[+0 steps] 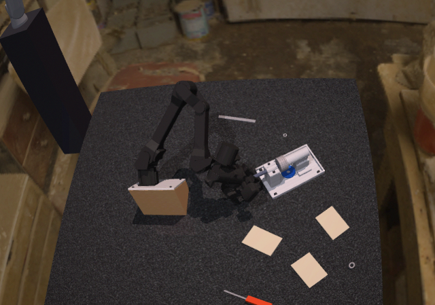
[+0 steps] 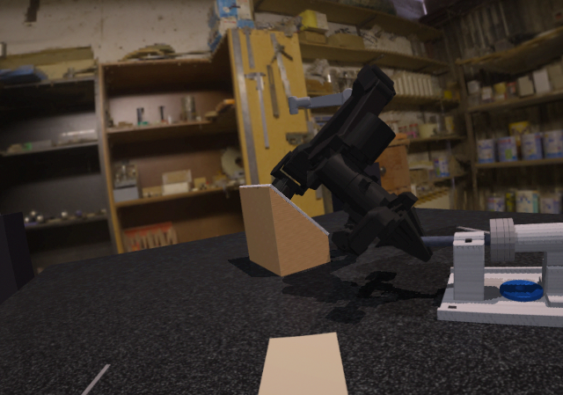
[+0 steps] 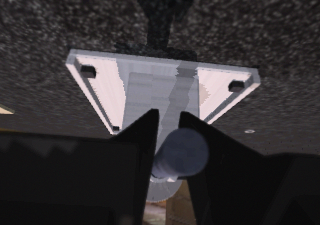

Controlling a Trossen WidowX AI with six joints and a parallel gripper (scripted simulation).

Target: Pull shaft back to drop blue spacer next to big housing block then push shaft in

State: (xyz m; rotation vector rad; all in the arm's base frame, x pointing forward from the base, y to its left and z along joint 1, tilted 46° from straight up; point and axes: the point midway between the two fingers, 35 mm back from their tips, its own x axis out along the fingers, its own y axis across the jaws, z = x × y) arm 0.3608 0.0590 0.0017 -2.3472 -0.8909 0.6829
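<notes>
My gripper [image 1: 257, 178] [image 2: 426, 248] [image 3: 168, 117] is shut on the slate-blue shaft [image 1: 260, 174] [image 2: 438, 240] [image 3: 187, 150], near its outer end. The shaft runs level through the small support block [image 1: 274, 178] [image 2: 468, 267] into the grey spacers [image 1: 282, 162] [image 2: 501, 239], which hang side by side against the white housing [image 1: 299, 154] [image 2: 538, 237]. The blue spacer [image 1: 289, 175] [image 2: 508, 289] lies flat below them on the white base plate [image 1: 281, 191] [image 2: 500, 317] [image 3: 100, 80]. The shaft's inner end is hidden.
Three beige cards [image 1: 262, 240] [image 1: 332, 223] [image 1: 308, 270] [image 2: 302, 365] lie in front of the fixture. An orange-handled screwdriver [image 1: 257, 300] lies at the front edge. A thin light bar [image 1: 236, 119] and a small ring [image 1: 285, 134] lie behind; another ring [image 1: 351, 265] lies front right.
</notes>
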